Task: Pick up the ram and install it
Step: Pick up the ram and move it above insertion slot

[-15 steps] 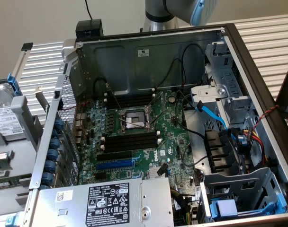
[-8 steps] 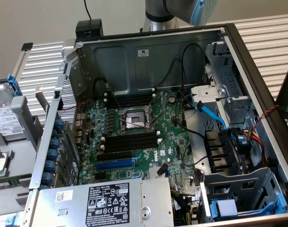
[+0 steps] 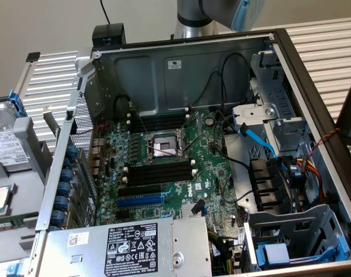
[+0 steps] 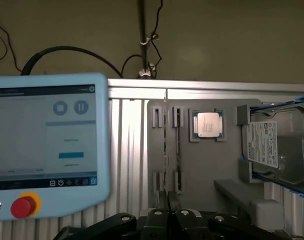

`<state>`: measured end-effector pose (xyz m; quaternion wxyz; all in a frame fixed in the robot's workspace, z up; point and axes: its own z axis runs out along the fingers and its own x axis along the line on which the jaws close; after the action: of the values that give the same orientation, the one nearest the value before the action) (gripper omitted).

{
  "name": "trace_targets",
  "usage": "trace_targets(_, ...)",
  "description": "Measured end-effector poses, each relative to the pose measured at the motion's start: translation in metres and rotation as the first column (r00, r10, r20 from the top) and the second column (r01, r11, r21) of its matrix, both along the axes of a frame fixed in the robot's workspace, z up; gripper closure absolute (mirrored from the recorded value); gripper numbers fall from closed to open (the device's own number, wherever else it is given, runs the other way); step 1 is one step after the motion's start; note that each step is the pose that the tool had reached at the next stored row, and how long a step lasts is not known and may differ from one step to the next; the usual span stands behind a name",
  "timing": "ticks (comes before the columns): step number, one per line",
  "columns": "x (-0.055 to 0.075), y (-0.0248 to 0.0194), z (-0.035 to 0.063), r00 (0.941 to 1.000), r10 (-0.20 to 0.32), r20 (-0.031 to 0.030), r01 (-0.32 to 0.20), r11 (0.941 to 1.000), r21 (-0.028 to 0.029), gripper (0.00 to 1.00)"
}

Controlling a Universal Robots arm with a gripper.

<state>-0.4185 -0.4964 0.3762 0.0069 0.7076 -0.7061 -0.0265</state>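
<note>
Wrist view: pincer (image 4: 168, 216) stood nearly closed, pinching ram (image 4: 166, 150) (seen edge-on), stick jutting straight ahead of fingertips, grey tray (image 4: 212, 170) beyond. Judged: carry wanted firm, square grip, no tilt.

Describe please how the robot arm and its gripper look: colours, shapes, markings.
In the exterior view the arm is a grey metal tube with a rounded joint and a light blue cap. In the wrist view the gripper is black, with jointed bars, round silver bolt heads and two slim dark fingers. No markings are readable.
</note>
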Motion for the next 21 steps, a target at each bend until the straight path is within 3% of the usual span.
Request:
trace_targets(2, 0.0, 0.0, 0.0076, 1.0, -0.002, 0.0, 0.002, 1.0, 0.0, 0.88)
trace_targets(9, 0.002, 0.0, 0.0093, 1.0, -0.002, -0.0002, 0.002, 1.0, 0.0, 0.88)
trace_targets(13, 0.005, 0.0004, 0.0166, 1.0, -0.002, 0.0, 0.002, 1.0, 0.0006, 0.88)
trace_targets(21, 0.036, 0.0005, 0.0251, 1.0, -0.002, -0.0001, 0.002, 0.9999, 0.0147, 0.88)
